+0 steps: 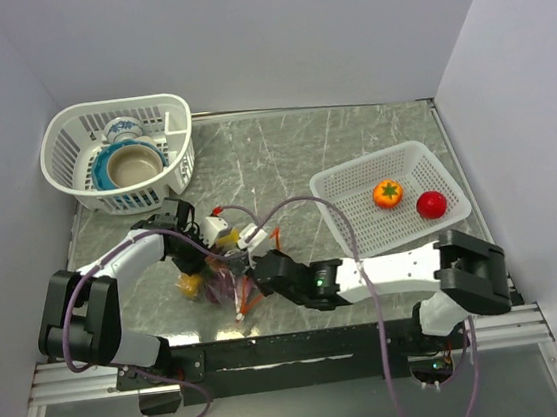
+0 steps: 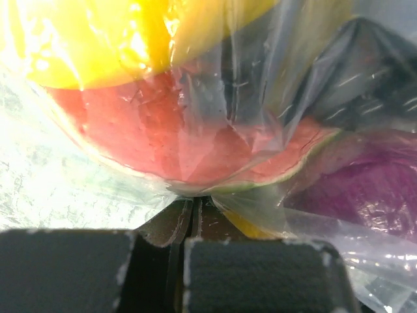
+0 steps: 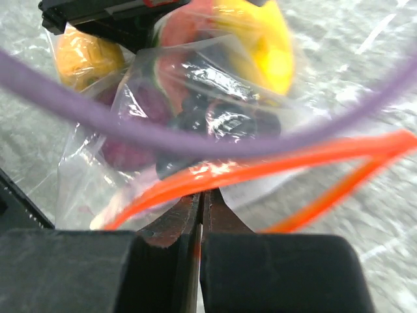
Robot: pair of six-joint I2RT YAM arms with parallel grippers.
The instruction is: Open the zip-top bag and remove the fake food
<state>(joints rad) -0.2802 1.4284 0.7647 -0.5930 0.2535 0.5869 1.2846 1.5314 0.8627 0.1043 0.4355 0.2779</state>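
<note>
The zip-top bag (image 1: 216,279) lies on the table between both arms, crinkled and full of fake food. In the left wrist view my left gripper (image 2: 194,201) is shut on a fold of the bag's clear plastic (image 2: 273,98); a red slice with a green rim (image 2: 176,140), a yellow piece (image 2: 91,39) and a purple piece (image 2: 365,189) press against it. My right gripper (image 3: 203,192) is shut on the orange-red zip strip (image 3: 260,163), whose mouth loops open. Dark grapes (image 3: 221,120) and a yellow piece (image 3: 273,52) show inside.
A white basket (image 1: 361,229) at the right holds an orange fruit (image 1: 388,193) and a red tomato (image 1: 431,204). Another white basket (image 1: 70,142) at the back left holds blue-and-white bowls (image 1: 133,165). A purple cable (image 3: 195,140) crosses the right wrist view.
</note>
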